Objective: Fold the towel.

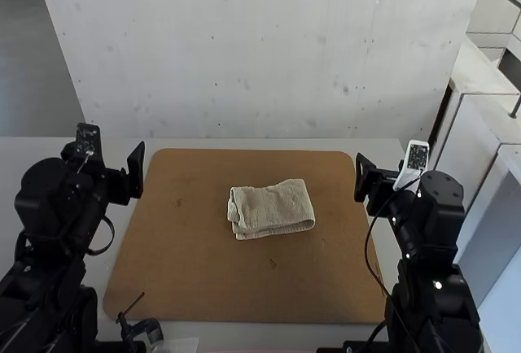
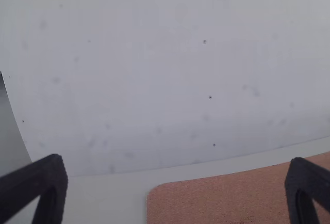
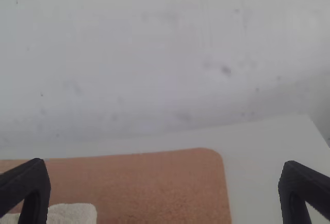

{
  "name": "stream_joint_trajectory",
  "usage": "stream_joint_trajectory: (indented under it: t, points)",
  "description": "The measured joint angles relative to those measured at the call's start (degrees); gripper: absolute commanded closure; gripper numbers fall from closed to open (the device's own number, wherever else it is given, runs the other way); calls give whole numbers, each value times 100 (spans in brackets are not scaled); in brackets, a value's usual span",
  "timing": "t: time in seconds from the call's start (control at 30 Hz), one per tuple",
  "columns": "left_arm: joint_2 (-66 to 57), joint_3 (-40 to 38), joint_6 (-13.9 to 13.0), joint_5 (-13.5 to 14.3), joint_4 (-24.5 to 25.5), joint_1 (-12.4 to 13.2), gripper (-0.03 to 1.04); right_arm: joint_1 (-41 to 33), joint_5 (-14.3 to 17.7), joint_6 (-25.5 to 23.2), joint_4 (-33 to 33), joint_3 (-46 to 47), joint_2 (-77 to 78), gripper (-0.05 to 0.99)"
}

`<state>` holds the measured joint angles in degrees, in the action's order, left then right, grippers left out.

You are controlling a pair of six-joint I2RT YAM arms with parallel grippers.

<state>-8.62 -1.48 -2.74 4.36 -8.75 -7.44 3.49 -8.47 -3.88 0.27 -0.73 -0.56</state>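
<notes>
From here I see the brown board (image 1: 195,288) lying on the pale table (image 1: 183,143), and on it the towel (image 1: 273,209), folded into a small, roughly rectangular bundle, its layers showing along the near edge and at the left end. It lies a bit beyond the board's middle, flat and slightly askew. The left gripper (image 1: 96,166) sits off to one side, its black fingers spread wide with only air between them, well apart from the towel. The right gripper (image 1: 400,176) is just as wide, holding nothing, and it's the nearer of the two, though not touching the cloth. In the right wrist view, a pale part of the towel shows beside one finger (image 3: 35,190).
</notes>
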Motion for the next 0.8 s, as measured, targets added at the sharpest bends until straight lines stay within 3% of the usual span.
stream_joint_trajectory:
  t: [0.17,0.23,0.33,0.67,0.8]
  points:
    - [0,0,2,-26,-2,74,7,0,0,-24,-9,0,0,-3]
    - [7,0,31,-151,2,365,7,2,0,-37,-11,0,0,-3]
    - [529,11,125,-332,691,680,7,2,0,-39,-13,0,0,-3]
    - [826,11,216,-595,1019,706,7,2,24,-44,-42,-2,0,-2]
    - [820,11,195,-710,1469,706,5,0,66,-46,-103,-9,-2,-3]
